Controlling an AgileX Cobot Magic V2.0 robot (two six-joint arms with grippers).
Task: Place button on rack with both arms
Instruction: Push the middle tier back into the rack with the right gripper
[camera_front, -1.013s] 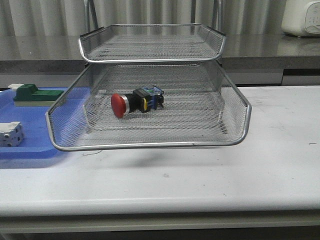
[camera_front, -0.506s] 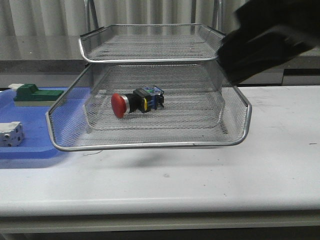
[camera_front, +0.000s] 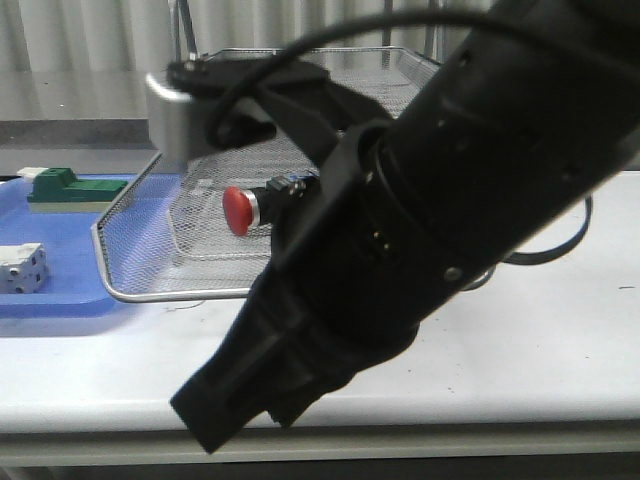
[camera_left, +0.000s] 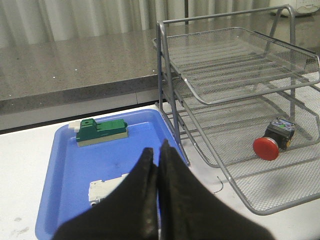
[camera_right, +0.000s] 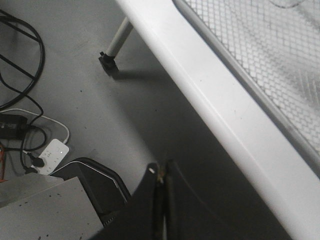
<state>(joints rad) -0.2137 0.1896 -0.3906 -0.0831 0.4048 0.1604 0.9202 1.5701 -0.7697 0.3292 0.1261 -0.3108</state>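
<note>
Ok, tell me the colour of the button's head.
Red. The button lying in the rack shows its mushroom head best in the left wrist view.

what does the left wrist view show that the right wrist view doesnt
Only the left wrist view shows the button lying on its side in a lower tier of the rack, plus the blue tray beside it holding a green block and a white block, with the left gripper shut and empty above the tray.

Only the right wrist view shows the floor, cables, a table leg and the shut right gripper off the table's edge.

Both share rack mesh and white tabletop.
</note>
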